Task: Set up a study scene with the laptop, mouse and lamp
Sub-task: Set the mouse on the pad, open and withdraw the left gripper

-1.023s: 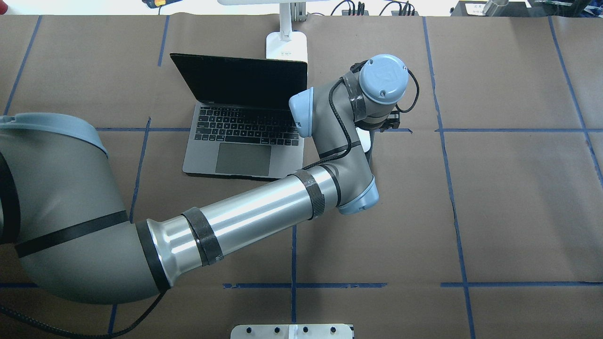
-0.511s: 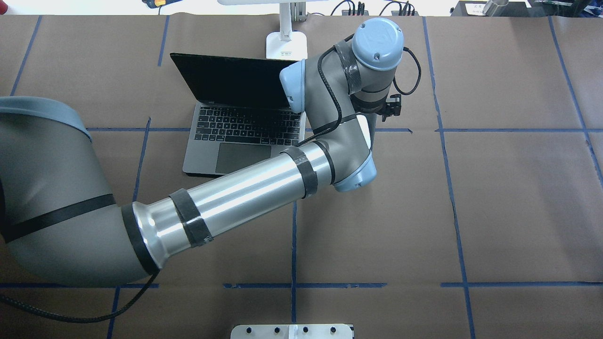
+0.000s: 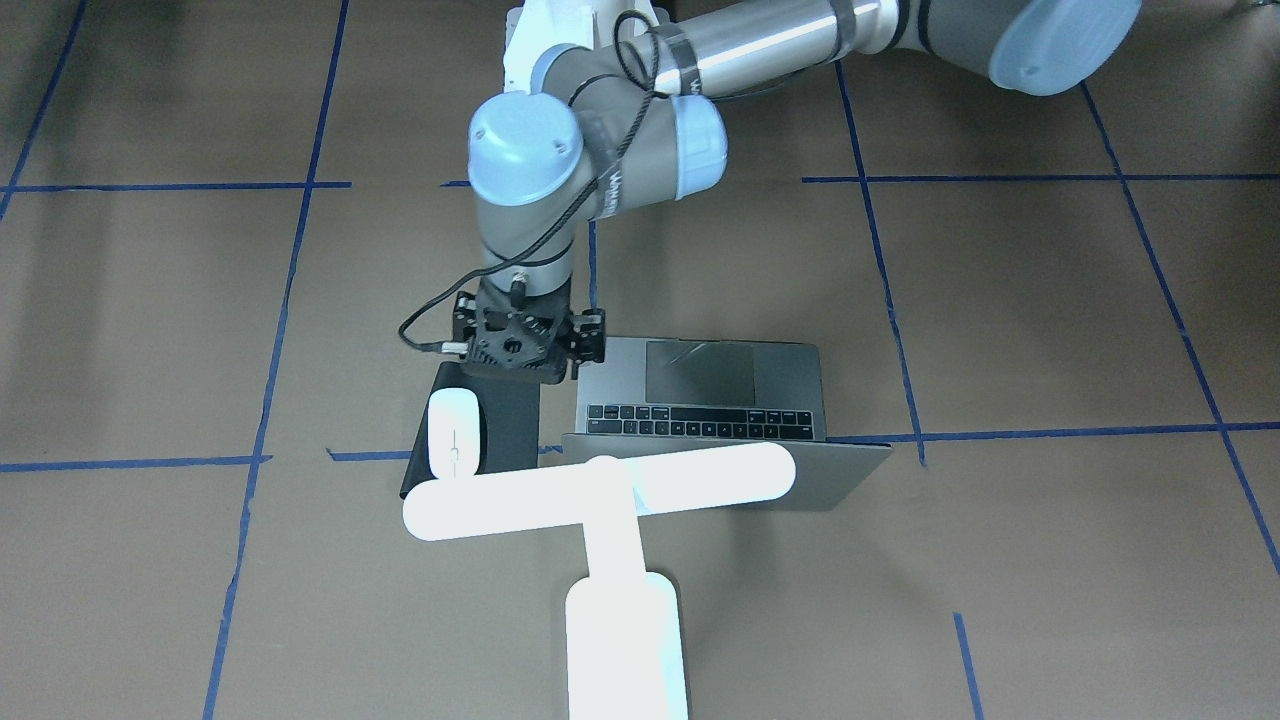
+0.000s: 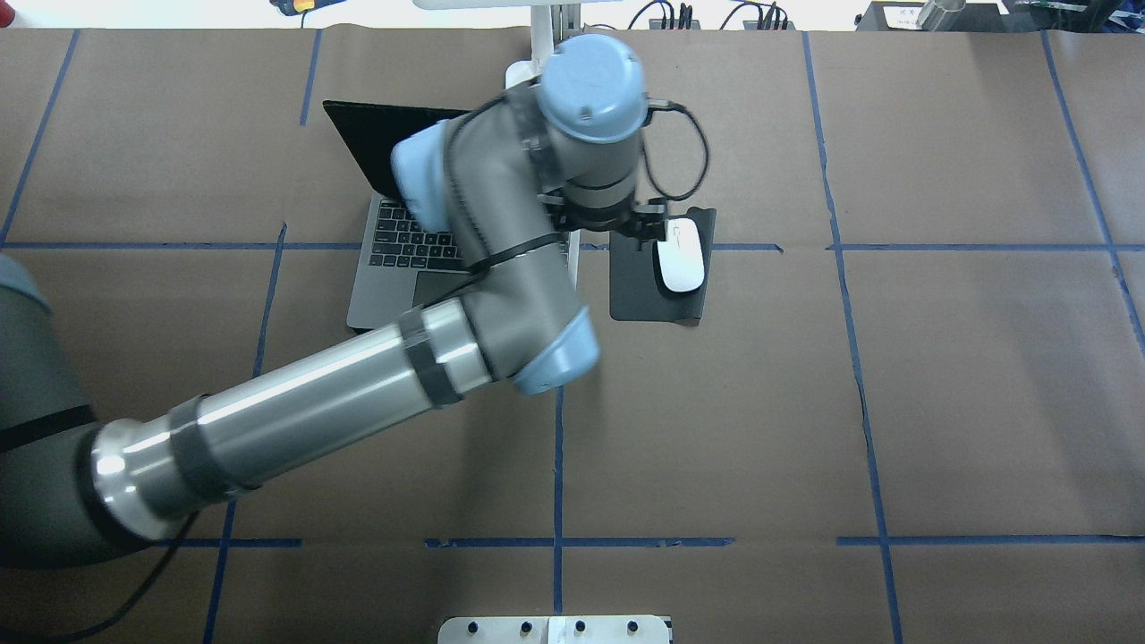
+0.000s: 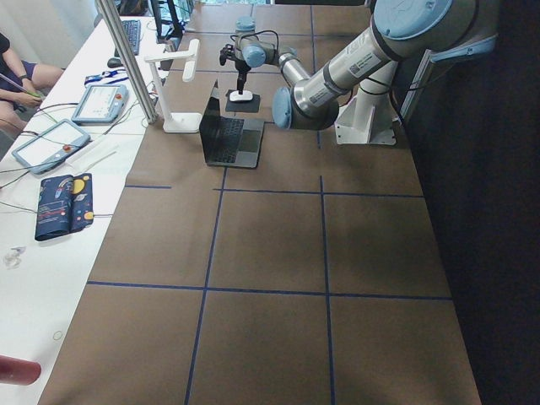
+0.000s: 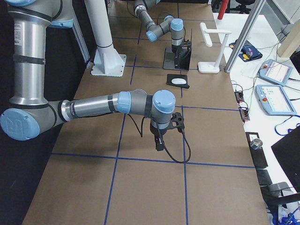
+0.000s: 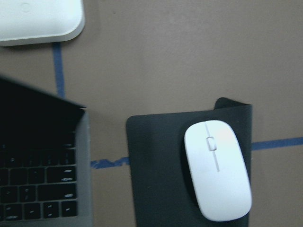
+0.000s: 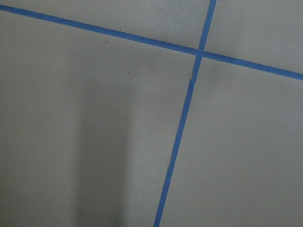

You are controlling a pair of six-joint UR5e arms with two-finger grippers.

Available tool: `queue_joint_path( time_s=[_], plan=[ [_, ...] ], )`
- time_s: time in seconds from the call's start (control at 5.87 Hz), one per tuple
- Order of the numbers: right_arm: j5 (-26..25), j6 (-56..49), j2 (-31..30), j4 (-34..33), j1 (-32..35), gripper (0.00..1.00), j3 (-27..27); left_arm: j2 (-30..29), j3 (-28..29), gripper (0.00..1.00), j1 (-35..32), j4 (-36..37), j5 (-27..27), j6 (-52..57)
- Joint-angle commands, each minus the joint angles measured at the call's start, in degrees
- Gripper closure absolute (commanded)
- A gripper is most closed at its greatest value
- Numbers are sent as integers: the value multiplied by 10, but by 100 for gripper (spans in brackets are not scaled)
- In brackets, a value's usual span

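brown paper [image 4: 984, 394] gridded with blue tape [image 4: 984, 541] covers the table. small flat white oval mouse [image 4: 679, 255] sits on a flat black mat [image 4: 640, 295] just beside the open grey metal laptop [image 4: 385, 286]. left gripper [image 5: 240, 87]: spread. right gripper [image 6: 158, 146]: can't tell if it's spread.

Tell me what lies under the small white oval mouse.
The small white oval mouse rests on a flat black rectangular mat, itself on the brown paper table cover. Whatever is under the mat is covered, so cannot be seen.

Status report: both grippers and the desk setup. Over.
Left gripper above flat black mat, jaws open; right gripper over table, jaws unreadable. Small white oval mouse on mat, beside open grey laptop. White T-shaped lamp unlit. No obstruction seen.
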Motion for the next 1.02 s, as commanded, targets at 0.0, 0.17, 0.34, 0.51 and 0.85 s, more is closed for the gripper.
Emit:
queue_joint_path(
  time_s=[0.0, 0.17, 0.34, 0.51, 0.85],
  plan=[
    [0, -1, 0, 0, 0, 0, 0, 164, -181, 0, -42, 25, -29, 98],
    [0, -1, 0, 0, 0, 0, -1, 248, -240, 0, -81, 24, -61, 178],
    [0, -1, -3, 0, 0, 0, -2, 311, -273, 0, -130, 25, -90, 261],
    [-1, 1, -3, 0, -1, 0, -14, 368, -274, 0, -197, 25, -141, 363],
    [-4, 27, -10, 64, -1, 0, -51, 488, -267, 0, -323, 24, -202, 545]
  ],
)
